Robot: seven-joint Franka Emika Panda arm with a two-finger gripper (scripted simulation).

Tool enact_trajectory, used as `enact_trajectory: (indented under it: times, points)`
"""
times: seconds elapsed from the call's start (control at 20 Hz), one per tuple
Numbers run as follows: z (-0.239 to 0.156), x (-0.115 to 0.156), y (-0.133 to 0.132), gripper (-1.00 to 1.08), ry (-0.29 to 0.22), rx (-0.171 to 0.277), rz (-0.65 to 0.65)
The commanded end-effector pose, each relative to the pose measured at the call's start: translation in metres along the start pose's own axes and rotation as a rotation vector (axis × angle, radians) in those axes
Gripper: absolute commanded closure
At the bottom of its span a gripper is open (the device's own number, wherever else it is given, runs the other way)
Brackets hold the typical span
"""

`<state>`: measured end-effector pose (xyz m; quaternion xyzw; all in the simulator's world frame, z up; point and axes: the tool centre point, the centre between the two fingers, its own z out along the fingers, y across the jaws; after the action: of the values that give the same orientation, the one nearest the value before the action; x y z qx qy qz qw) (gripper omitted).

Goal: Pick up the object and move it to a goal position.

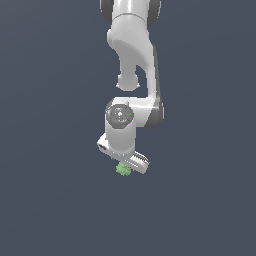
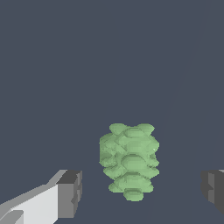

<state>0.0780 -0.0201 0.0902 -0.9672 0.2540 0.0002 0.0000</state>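
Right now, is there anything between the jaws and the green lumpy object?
Nothing visible does. The green lumpy object lies below the open gap of the gripper, with bare floor on both sides. No goal marker is visible.

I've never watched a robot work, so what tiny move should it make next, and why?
Probably lower the open hand a little further before closing the fingers. In the wrist view the green lumpy object sits between the two dark pads with open gaps on both sides, so the gripper is open above it and not gripping. In the exterior view the hand is right over it.
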Motion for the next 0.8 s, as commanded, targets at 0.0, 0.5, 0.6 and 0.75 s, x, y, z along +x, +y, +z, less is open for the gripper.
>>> enact_trajectory:
  times: [0.0,0.5,0.6,0.75]
  points:
    - [0.001,0.001,0.0,-0.92,0.0,0.0,0.008]
    - [0.032,0.0,0.0,-0.92,0.0,0.0,0.007]
    - [0.042,0.0,0.001,-0.92,0.0,0.0,0.008]
    - [0.051,0.0,0.0,-0.92,0.0,0.0,0.008]
